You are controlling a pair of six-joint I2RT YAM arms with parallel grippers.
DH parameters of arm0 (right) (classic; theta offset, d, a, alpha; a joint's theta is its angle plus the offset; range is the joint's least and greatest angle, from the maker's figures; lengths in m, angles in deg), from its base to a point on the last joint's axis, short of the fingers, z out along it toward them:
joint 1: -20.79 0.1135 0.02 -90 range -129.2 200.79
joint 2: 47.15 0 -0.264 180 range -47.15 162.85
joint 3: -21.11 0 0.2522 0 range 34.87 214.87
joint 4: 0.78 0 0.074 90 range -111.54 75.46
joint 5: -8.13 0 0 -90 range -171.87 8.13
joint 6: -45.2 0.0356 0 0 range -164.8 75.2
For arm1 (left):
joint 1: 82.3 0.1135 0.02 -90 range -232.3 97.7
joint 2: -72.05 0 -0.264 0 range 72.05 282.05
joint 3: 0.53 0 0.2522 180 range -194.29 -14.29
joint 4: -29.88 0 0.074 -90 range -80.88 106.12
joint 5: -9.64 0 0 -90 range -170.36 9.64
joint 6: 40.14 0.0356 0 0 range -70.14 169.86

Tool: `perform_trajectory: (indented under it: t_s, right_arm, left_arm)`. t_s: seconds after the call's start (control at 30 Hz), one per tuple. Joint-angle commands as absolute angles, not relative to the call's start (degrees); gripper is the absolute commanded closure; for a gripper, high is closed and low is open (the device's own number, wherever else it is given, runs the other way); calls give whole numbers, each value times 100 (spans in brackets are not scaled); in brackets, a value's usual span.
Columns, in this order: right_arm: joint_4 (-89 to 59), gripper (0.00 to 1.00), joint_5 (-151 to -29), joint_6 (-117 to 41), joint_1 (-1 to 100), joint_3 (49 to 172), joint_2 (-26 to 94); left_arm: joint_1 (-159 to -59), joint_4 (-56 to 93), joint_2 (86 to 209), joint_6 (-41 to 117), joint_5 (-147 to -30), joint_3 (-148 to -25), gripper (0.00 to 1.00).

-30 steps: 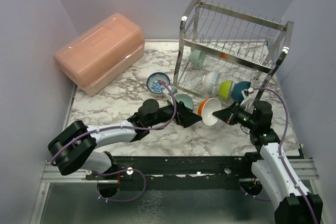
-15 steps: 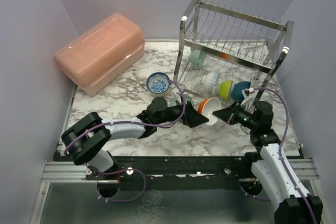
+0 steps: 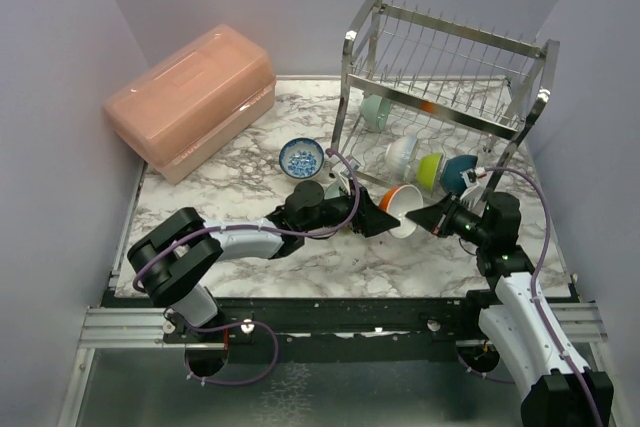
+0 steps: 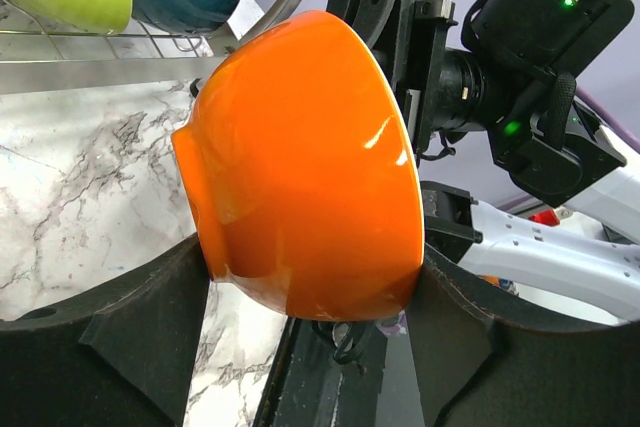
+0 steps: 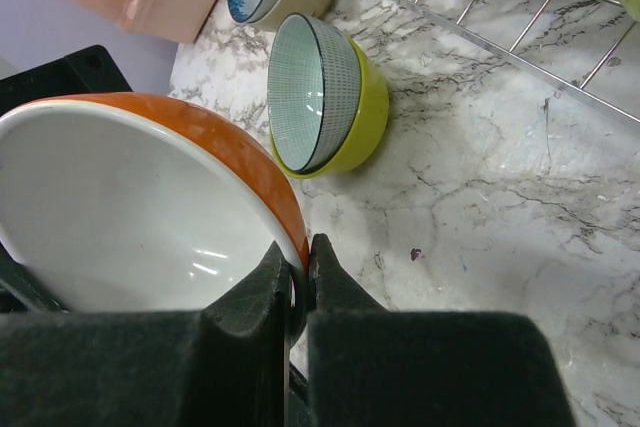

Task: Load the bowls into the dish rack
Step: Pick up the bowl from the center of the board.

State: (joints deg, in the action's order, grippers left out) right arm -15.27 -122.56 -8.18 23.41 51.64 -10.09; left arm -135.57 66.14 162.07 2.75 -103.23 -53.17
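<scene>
An orange bowl with a white inside (image 3: 400, 209) is held tilted above the marble table. My right gripper (image 3: 428, 217) is shut on its rim, and the right wrist view shows the fingers (image 5: 303, 247) pinching the rim of that bowl (image 5: 120, 207). My left gripper (image 3: 378, 217) is closed on the bowl, its fingers on either side of the bowl's orange base (image 4: 300, 167). The dish rack (image 3: 450, 57) stands at the back right with mint (image 3: 375, 112), white (image 3: 402, 154), lime (image 3: 430, 169) and teal (image 3: 458, 172) bowls on its lower shelf.
A blue-and-white patterned bowl (image 3: 301, 157) and a yellow-green bowl with a grid-patterned bowl inside (image 5: 320, 97) lie on the table left of the rack. A pink lidded box (image 3: 190, 97) stands at the back left.
My left gripper has moved a little to the right and closed on the orange bowl's base. My right gripper has kept its hold and hardly moved.
</scene>
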Motion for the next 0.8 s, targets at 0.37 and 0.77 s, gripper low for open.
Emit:
perform_trajectory:
  t_s: [0.37,0.77]
  right_arm:
    - [-1445,69,-12383,-798,2387,5360,-1009]
    - [-1831,28,-12111,-950,2387,5455,-1124]
  left_arm:
    - [-13624,6885,16182,211,-10455,-5306,100]
    - [-13497,6876,15774,249,-10020,-4908,100]
